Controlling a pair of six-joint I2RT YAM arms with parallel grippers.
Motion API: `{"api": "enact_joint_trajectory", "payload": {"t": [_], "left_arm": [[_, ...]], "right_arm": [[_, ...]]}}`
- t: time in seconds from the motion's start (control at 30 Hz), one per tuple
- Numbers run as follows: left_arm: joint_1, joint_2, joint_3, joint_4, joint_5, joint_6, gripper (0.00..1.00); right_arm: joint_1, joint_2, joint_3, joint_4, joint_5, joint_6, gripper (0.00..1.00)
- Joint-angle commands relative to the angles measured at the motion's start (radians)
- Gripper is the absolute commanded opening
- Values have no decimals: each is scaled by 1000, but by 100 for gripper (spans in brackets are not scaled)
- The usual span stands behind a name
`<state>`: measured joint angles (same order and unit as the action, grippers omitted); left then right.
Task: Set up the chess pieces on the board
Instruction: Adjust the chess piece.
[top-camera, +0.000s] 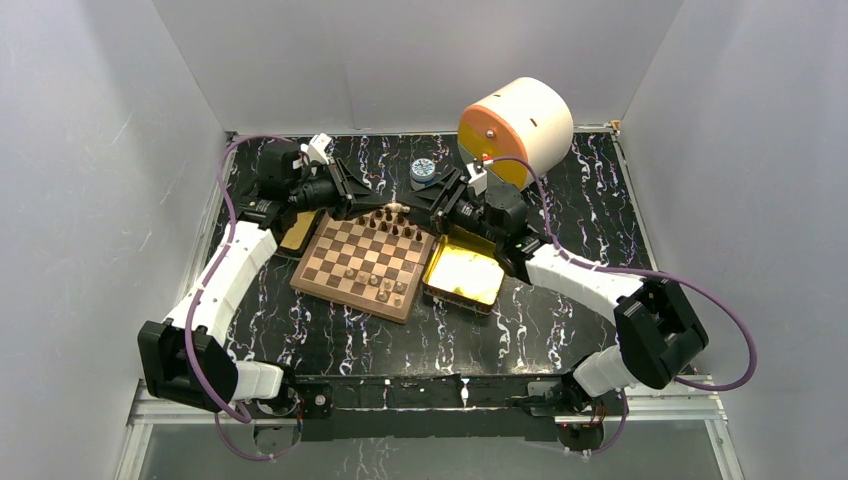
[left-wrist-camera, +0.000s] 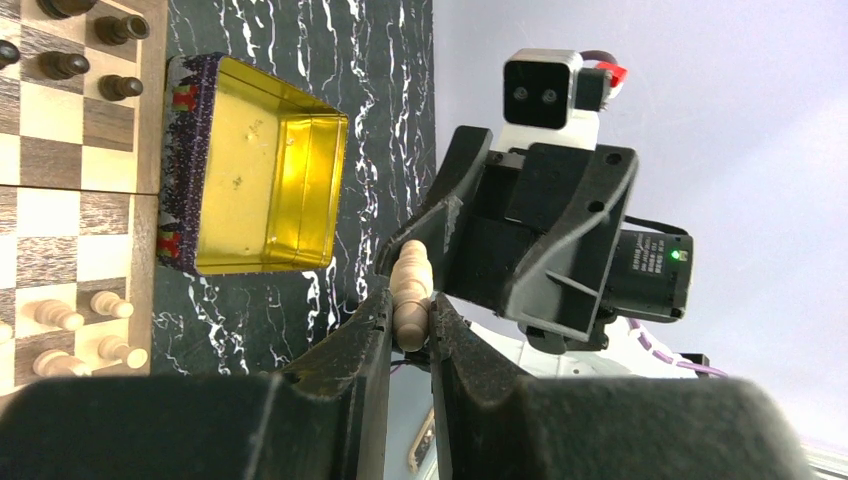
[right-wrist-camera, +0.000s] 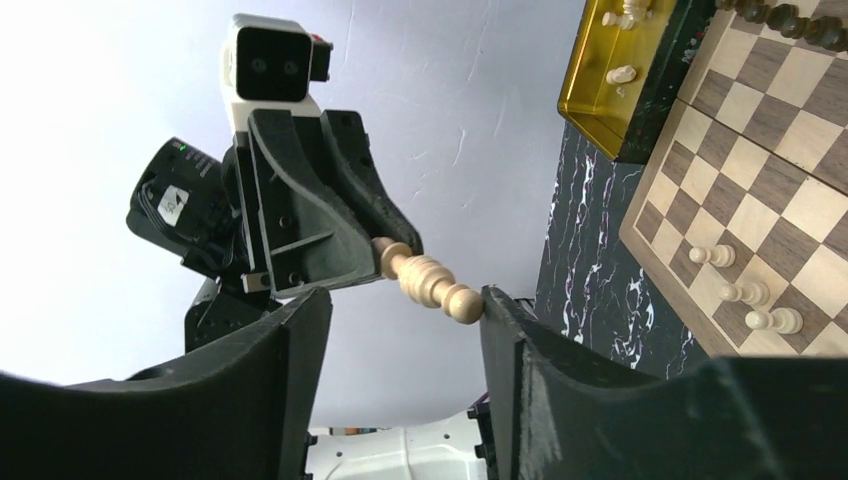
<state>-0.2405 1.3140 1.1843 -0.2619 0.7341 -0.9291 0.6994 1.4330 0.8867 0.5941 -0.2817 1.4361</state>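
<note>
Far L: a shiny gold rectangular tray (right-wrist-camera: 600, 80) sits on the black white-veined marble-look tabletop (top-camera: 560, 320), just beside the board's L side and partly under the L arm. A few pale pcs (right-wrist-camera: 622, 74) lie in it.

L end effector (left-wrist-camera: 410, 312) hangs over the board's far edge. Its jaws are nearly closed, clamped on one end of a pale tan turned-wood chess piece (right-wrist-camera: 425, 282). The piece is held roughly horizontal in the air w/ its free end pointing R.

Below it, the square wooden checkered chessboard (top-camera: 345, 300) lies mid-tabletop, turned at an angle. Dark brown chessmen (top-camera: 395, 226) stand in its far rows, and some pale tan pawns (right-wrist-camera: 745, 292) stand in the near rows.

R end effector (right-wrist-camera: 405, 300) faces the L one, jaws apart w/ the piece's free end btwn them. One finger (right-wrist-camera: 500, 320) is at the tip, touching or nearly so. The other finger is well clear, so no grip there.

A second gold tray (top-camera: 465, 272) lies just beside the board's R side, under the R wrist.

Far back R: a big cream cylinder w/ orange face (top-camera: 520, 125), and a small blue-grey round obj (top-camera: 423, 170) near it.
</note>
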Motion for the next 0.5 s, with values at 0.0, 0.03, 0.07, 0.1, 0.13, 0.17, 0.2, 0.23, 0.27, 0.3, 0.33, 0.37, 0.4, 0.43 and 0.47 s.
{"api": "enact_joint_trajectory", "payload": {"t": [0.0, 0.03, 0.07, 0.1, 0.13, 0.17, 0.2, 0.23, 0.27, 0.3, 0.33, 0.37, 0.4, 0.43, 0.47], "left_arm": [[-6, -38, -17, 32, 42, -13, 8], [-6, -39, -19, 35, 44, -16, 8], [-6, -39, -21, 36, 44, -17, 8], [-6, -39, -21, 38, 44, -16, 8], [-5, -39, -23, 39, 45, -17, 8], [-6, -37, -23, 40, 44, -17, 8], [-6, -37, -24, 41, 45, -17, 8], [-6, -36, -24, 44, 44, -17, 8], [-6, -37, -26, 45, 45, -19, 8], [-5, -37, -25, 45, 44, -18, 8], [-6, -38, -27, 46, 45, -18, 8], [-6, -37, -28, 45, 44, -17, 8], [-6, -38, -30, 45, 45, -17, 8], [-6, -38, -32, 45, 44, -16, 8], [-6, -37, -34, 45, 44, -16, 8]], "right_arm": [[-14, -1, -10, 108, 7, 16, 60], [-15, -1, -13, 114, 8, 17, 57], [-17, -3, -14, 116, 10, 15, 54], [-16, -4, -14, 117, 10, 9, 51], [-17, -5, -14, 119, 9, 6, 48], [-18, -7, -14, 120, 10, 3, 46], [-18, -6, -15, 123, 10, 2, 44], [-18, -6, -17, 126, 11, 2, 42], [-18, -6, -18, 128, 11, -1, 39], [-18, -6, -21, 129, 12, 0, 35], [-18, -6, -22, 130, 14, -4, 31], [-18, -7, -22, 130, 14, -6, 28], [-17, -5, -22, 129, 14, -9, 24], [-18, -4, -22, 128, 15, -11, 21], [-18, -3, -21, 124, 15, -16, 17]]}}
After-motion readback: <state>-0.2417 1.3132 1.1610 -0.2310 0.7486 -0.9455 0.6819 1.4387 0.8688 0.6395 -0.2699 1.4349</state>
